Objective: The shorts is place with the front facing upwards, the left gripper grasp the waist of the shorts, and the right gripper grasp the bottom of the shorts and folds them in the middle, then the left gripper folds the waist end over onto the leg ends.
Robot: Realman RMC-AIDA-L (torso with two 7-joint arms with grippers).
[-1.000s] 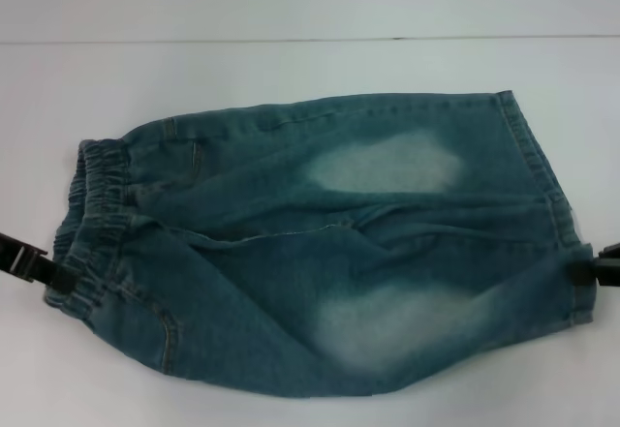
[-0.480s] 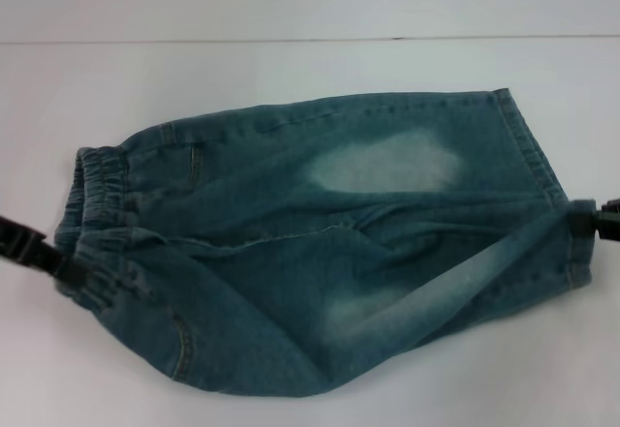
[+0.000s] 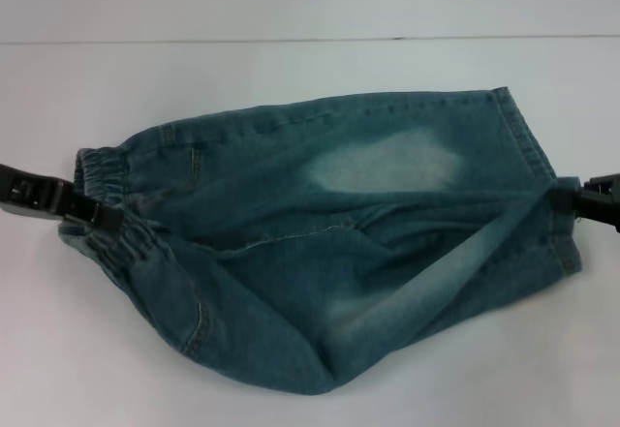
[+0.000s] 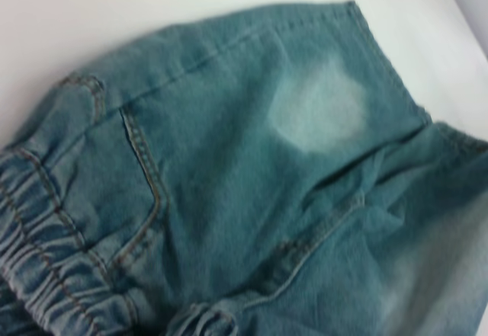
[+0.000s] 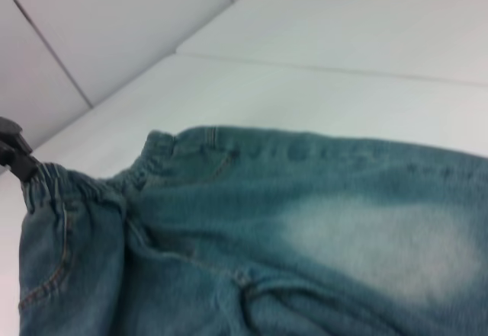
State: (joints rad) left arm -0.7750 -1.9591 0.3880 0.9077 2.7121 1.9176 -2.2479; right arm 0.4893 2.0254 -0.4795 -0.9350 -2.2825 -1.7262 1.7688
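The shorts (image 3: pixel 329 243) lie on the white table (image 3: pixel 291 69), spread between the two grippers with their long axis running across the head view: elastic waist (image 3: pixel 102 209) toward the robot's left, leg hems (image 3: pixel 552 204) toward its right. The front faces up, with a pocket seam near the waist and two faded patches, one on each leg.

The left gripper (image 3: pixel 92 212) comes in from the left edge and is clamped on the waist at its near half; the gathered elastic bunches around its tip. The right gripper (image 3: pixel 567 198) comes in from the right edge and is closed on the hem of the near leg. Its fingertips are partly buried in cloth, so how far the pinch reaches is hard to judge.

Between the two grips the near leg is raised off the table. Its lower edge sags in a curve toward the front of the table, lowest about midway along, and a pale taut ridge of denim runs from there up to the right gripper. The far leg lies flat on the table, its hem slanting at the far right corner.

The left wrist view shows the waist (image 4: pixel 46 275) close up, with orange stitching and the pocket edge. The right wrist view looks along the shorts (image 5: pixel 305 229) to the waist, where the left gripper (image 5: pixel 19 161) shows at the cloth's edge.
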